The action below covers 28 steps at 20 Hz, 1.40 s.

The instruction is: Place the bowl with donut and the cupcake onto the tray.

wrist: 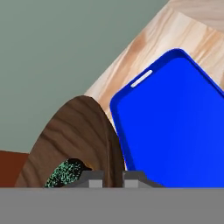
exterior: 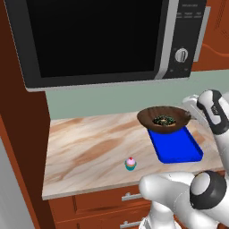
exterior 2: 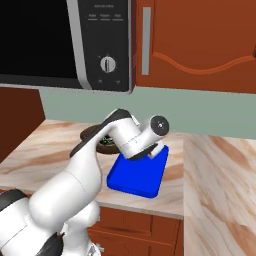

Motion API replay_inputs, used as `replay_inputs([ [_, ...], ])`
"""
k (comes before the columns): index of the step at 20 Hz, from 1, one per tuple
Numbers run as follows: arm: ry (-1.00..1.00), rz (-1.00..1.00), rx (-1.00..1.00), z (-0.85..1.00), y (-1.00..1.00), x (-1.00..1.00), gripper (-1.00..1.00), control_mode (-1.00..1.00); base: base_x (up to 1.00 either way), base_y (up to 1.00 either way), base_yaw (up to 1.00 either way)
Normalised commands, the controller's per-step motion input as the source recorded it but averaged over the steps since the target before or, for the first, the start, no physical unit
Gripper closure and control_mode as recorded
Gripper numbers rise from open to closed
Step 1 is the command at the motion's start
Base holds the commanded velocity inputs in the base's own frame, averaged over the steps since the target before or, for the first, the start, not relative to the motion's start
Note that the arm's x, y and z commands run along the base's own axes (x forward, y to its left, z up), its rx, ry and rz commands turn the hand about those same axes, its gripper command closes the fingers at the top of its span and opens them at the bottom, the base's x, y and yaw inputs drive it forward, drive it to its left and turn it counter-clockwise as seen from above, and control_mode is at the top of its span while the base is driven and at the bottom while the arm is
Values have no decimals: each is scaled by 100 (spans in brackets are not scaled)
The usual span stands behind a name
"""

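Pincer (wrist: 113, 178) pinched nearly shut on the bowl (exterior: 163, 119) rim, the bowl lifted over the tray's (exterior: 176, 145) far end, donut (exterior: 164, 120) inside. Bowl looks a bit tilted, so I'd keep the wrist level, centre it over the blue, lower until it seats flat, then release. Cupcake (exterior: 130, 163) waits on the counter (exterior: 89, 147), well left of the tray.

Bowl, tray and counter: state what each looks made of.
Bowl: apparently wood, dark brown with visible grain streaks, matte.
Tray: likely plastic, uniform bright blue; the hand view shows a handle slot in its end wall.
Counter: probably stone or a marble-look laminate, with tan and cream veining.
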Motion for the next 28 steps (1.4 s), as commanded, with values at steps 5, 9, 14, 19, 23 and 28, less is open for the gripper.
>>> replay_inputs([
  [5,-1,0,9,-26,-64,8,100,-100,0,0,0],
  [9,-3,0,5,-38,-37,22,100,-100,0,0,0],
  [14,-5,0,3,-40,-24,33,100,-100,0,0,0],
  [19,-5,0,1,-40,-20,39,100,-100,0,0,0],
  [23,-8,0,0,-40,-21,36,100,-100,0,0,0],
  [28,-13,0,1,-36,-20,28,100,-100,0,0,0],
])
